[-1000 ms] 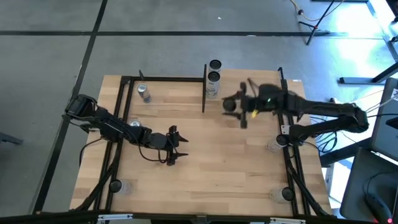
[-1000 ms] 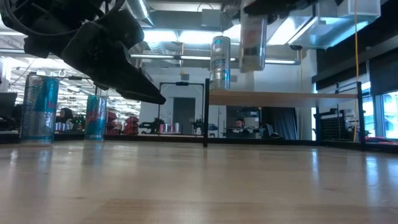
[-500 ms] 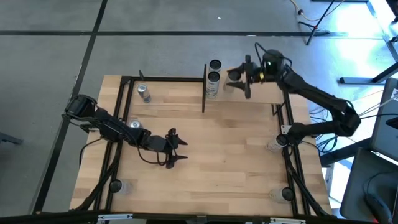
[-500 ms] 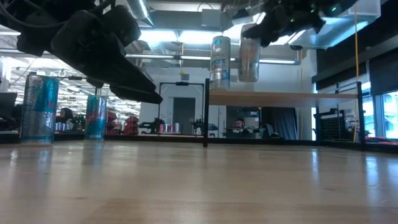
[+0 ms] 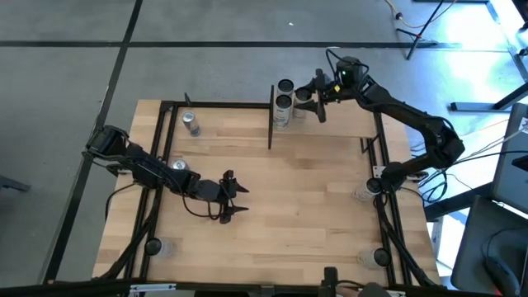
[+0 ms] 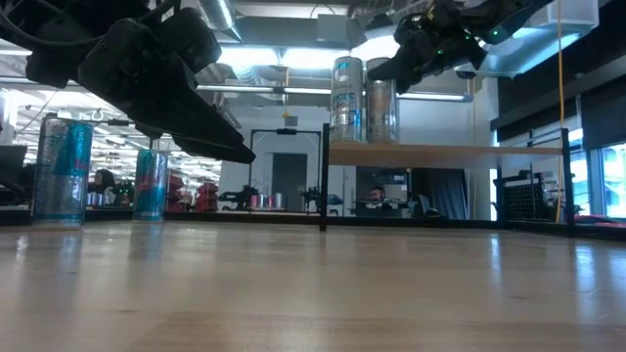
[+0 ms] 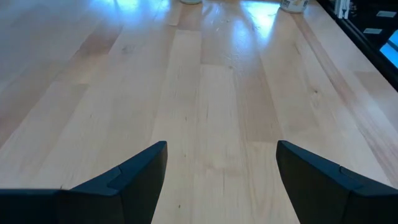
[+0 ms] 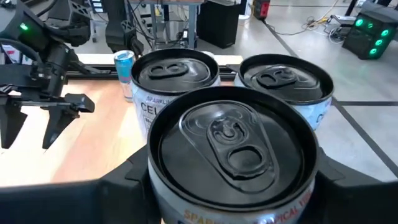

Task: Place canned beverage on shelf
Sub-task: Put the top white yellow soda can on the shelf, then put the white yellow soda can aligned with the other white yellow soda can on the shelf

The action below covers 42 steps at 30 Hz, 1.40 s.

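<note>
My right pincer (image 5: 308,101) pinching a sealed aluminium can (image 8: 231,147) on the pale-plank shelf (image 6: 445,154), two matching cans (image 8: 177,70) at nine o'clock, left pincer (image 5: 233,196) spread over the worktop (image 5: 305,214).

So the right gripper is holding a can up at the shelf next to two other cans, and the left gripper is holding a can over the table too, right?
Not quite. The right gripper does hold a can at the shelf beside two others, but the left gripper holds nothing: the left wrist view shows only bare tabletop between its open fingers.
</note>
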Each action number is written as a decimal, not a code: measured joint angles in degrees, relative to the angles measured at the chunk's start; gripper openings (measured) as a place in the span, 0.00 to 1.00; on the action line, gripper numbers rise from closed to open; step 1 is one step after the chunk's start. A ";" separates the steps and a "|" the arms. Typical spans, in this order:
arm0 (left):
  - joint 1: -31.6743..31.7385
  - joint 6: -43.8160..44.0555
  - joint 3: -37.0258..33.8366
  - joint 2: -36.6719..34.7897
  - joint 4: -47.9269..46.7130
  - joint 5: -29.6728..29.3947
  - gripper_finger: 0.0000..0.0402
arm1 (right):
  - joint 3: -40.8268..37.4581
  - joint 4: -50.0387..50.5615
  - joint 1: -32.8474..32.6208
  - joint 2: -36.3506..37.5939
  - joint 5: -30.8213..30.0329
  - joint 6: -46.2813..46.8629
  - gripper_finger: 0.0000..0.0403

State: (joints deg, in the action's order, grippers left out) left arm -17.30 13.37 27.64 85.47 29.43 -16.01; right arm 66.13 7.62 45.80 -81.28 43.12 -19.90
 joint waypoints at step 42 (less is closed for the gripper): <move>0.02 -0.39 -0.01 0.00 0.23 0.00 0.71 | 31.40 55.60 -9.84 0.04 -18.75 3.43 0.94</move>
State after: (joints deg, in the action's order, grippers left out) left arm -17.28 12.97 27.63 85.47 29.66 -16.01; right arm 97.53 63.22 35.95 -81.23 24.37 -16.47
